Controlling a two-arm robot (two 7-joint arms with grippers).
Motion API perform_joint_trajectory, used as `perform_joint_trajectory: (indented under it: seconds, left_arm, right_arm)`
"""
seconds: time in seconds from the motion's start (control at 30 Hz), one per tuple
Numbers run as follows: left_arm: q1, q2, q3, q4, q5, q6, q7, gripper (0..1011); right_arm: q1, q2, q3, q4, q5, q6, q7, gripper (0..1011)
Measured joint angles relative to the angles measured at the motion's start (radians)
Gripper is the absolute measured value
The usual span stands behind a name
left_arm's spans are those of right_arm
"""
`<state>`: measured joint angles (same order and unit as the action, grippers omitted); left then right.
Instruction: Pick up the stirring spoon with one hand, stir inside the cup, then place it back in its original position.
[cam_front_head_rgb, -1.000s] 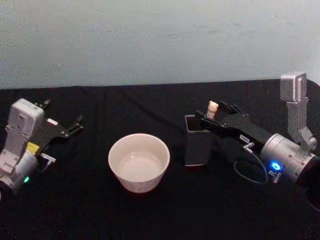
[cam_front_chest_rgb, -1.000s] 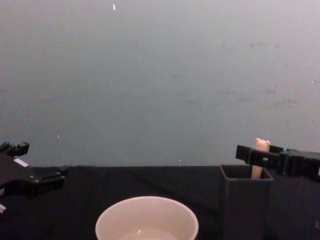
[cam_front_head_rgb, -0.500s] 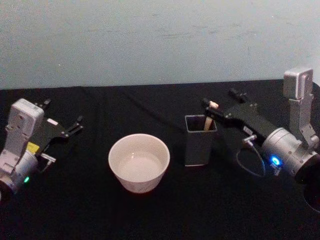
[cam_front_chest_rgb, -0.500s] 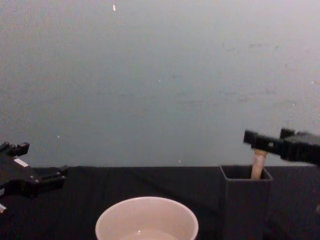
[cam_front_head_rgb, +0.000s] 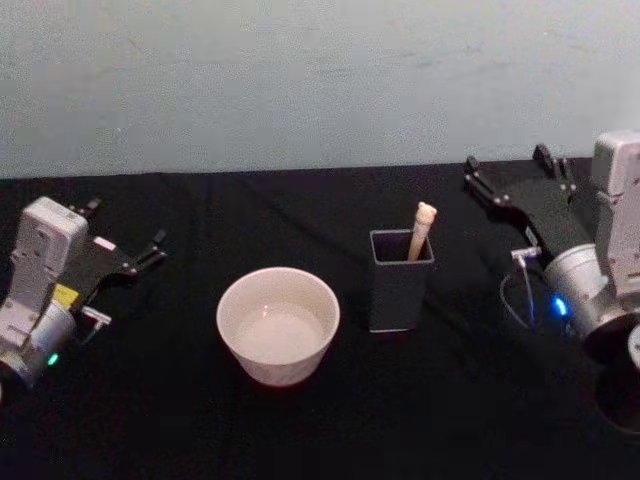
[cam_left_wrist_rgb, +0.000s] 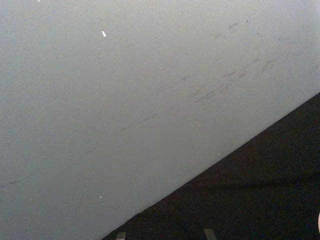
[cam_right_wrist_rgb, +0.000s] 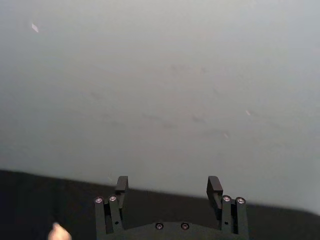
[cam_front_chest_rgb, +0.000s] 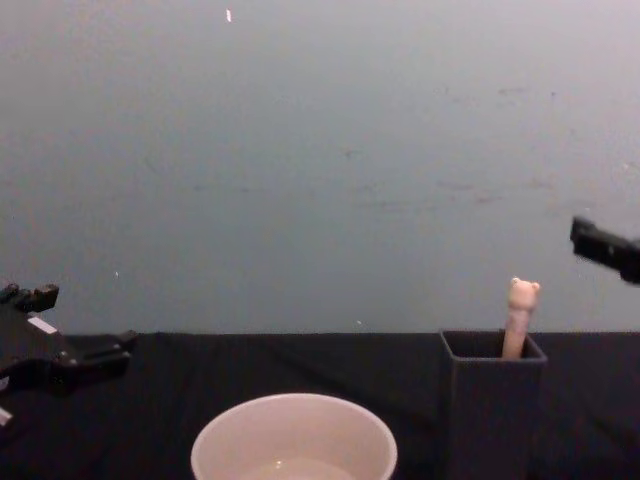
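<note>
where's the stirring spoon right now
The stirring spoon stands in the dark grey holder, just right of the cup in the head view, leaning with its bear-head handle sticking out.

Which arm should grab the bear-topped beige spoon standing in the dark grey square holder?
The right. Its gripper, jaws open, is up and to the right of the dark grey square holder where the bear-topped beige spoon stands. The left gripper sits at the far left, beyond the cream-white round cup.

My right gripper (cam_front_head_rgb: 507, 172), fingers apart, hangs right of the holder (cam_front_head_rgb: 399, 282) containing the spoon (cam_front_head_rgb: 422, 229).
</note>
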<state>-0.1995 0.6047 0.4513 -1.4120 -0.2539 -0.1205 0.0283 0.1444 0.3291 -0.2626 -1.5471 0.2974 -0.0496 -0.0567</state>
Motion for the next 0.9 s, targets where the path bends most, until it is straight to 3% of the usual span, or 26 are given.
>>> perform_joint_trajectory:
  seconds: [0.2, 0.5, 0.9]
  left_arm:
    - [0.000, 0.000, 0.000, 0.000, 0.000, 0.000, 0.000, 1001]
    - [0.000, 0.000, 0.000, 0.000, 0.000, 0.000, 0.000, 1001]
    - [0.000, 0.000, 0.000, 0.000, 0.000, 0.000, 0.000, 1001]
  right_arm:
    - [-0.003, -0.029, -0.004, 0.082, -0.050, 0.046, -0.049, 1003]
    - [-0.007, -0.046, -0.005, 0.152, -0.086, 0.074, -0.048, 1003]
    - [-0.006, -0.044, -0.007, 0.147, -0.086, 0.074, -0.046, 1003]
